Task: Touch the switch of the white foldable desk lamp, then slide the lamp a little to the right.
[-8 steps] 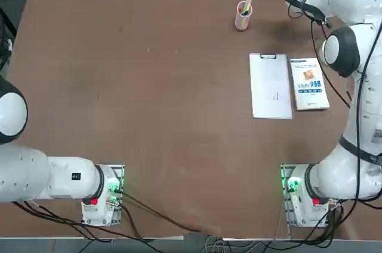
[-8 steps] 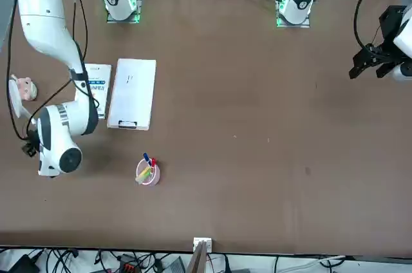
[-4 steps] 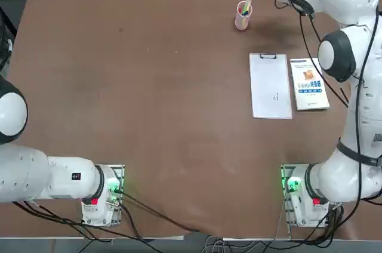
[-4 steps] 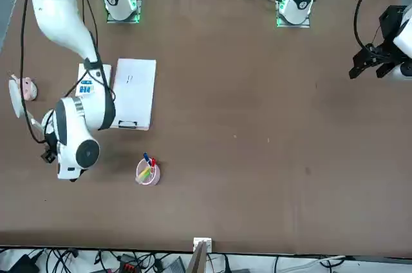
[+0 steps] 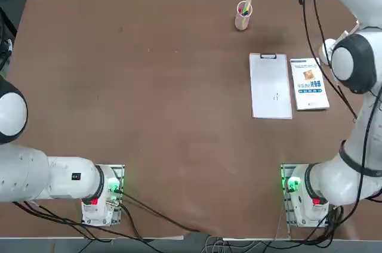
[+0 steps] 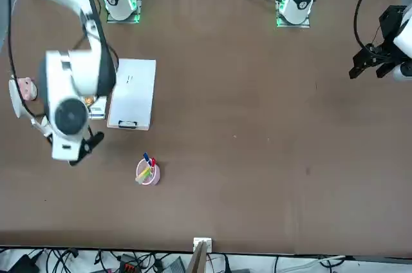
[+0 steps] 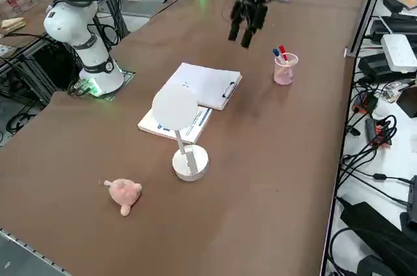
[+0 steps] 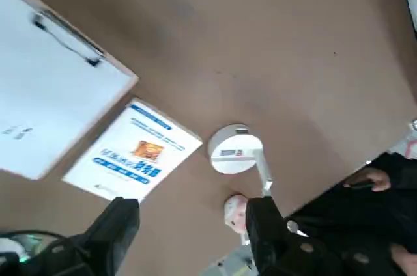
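– So what shifted in the last second?

– Only the right arm. It has swung up and away over the far side of the tabletop, and the right hand now hangs high in the air past the clipboard, near the pen cup, its fingers spread with nothing between them.

– And the lamp?

– The white lamp has stayed exactly where it was, well apart from the hand, so this stretch neither touched nor slid it. The arm is pulling out, not heading in.

– How does it look?

– Upright: a round base, a slim stem and a flat round head tipped on edge. It stands just beside the booklet at the robot's right, with a pink toy near. The wrist camera sees it too, but I can't pick out the switch for certain.
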Action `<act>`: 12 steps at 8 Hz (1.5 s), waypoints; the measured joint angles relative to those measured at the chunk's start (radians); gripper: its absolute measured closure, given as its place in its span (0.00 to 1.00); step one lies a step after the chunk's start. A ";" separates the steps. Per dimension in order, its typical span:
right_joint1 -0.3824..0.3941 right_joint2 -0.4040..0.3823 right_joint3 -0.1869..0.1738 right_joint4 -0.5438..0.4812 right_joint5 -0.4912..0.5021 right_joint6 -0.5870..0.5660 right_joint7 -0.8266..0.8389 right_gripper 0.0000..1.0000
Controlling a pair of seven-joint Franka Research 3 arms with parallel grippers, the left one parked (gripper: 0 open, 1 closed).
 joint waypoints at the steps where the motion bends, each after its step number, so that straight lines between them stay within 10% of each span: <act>1: 0.002 -0.069 0.000 -0.026 0.033 -0.011 0.007 0.00; 9: 0.020 -0.654 0.063 -0.407 0.300 -0.074 0.416 0.00; 12: -0.082 -0.661 0.085 -0.394 0.376 -0.015 0.448 0.00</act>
